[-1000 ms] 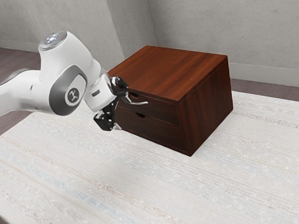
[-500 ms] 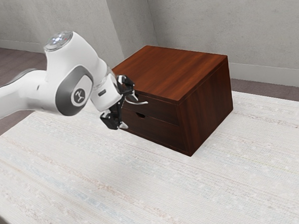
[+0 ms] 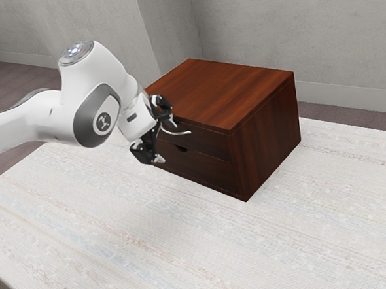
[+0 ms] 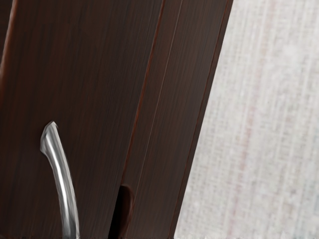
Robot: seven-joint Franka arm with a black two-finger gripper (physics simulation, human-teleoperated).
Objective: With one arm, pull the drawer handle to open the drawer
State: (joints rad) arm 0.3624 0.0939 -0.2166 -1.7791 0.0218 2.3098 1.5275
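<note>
So the white arm comes in from the exterior view's left, and the tool is parked right at the front of the dark wooden cabinet. Its two black fingers are spread wide, one up high and one down low. The near end of the silver drawer handle sits in the gap between them. I can't tell whether either finger actually touches the metal, so I wouldn't call it a pinch.

The handle is on the upper drawer, and that drawer's front looks flush with the cabinet face, so it's closed as far as I can see. The lower drawer is right underneath, with a small dark notch near its top edge. The cabinet stands on a pale woven-looking tabletop, toward the far side.

The wrist view is super close. The curved shiny handle stands off the upper drawer's dark wood. Next to it is the lower drawer front, and past that the light tabletop.
</note>
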